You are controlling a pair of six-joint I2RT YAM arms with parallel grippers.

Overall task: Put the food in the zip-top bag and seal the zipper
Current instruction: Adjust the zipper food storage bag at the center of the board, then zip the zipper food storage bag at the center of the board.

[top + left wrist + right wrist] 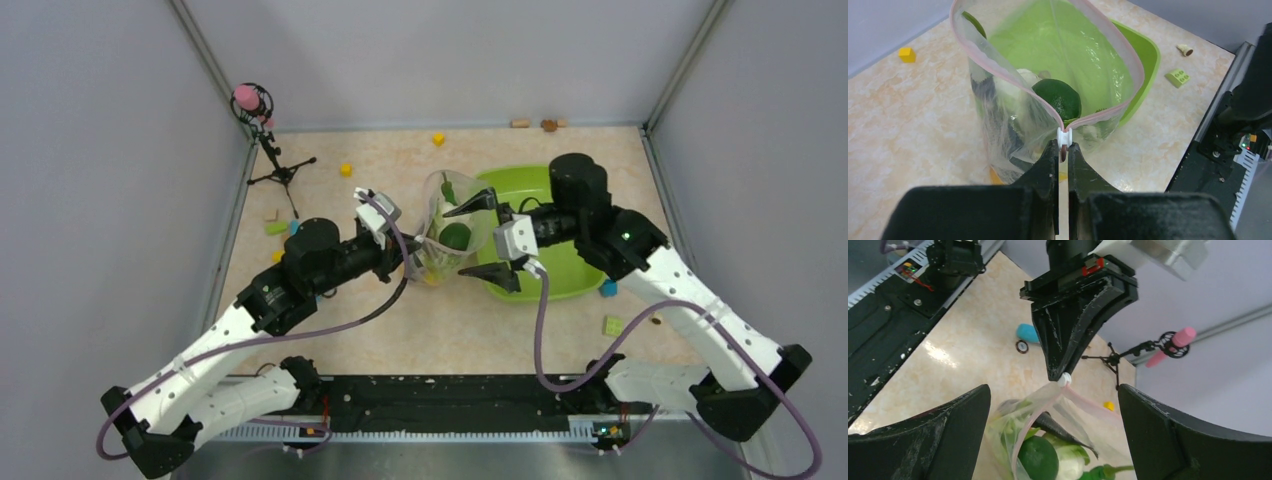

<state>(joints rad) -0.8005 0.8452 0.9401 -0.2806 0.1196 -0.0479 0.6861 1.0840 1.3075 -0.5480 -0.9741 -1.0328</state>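
Note:
The clear zip-top bag stands upright with its mouth open. My left gripper is shut on the white slider at the near end of the pink zipper. The food lies inside the bag: a dark green round piece, white cauliflower and green stalks. My right gripper is wide open and empty at the bag's right side, one finger on each side of the mouth. In the right wrist view the bag lies between my open fingers, with the left gripper pinching the slider.
A lime-green tray sits to the right of the bag, under my right gripper. A small tripod with a pink head stands at the back left. Small blocks lie about: yellow, blue, green. A black rail runs along the near edge.

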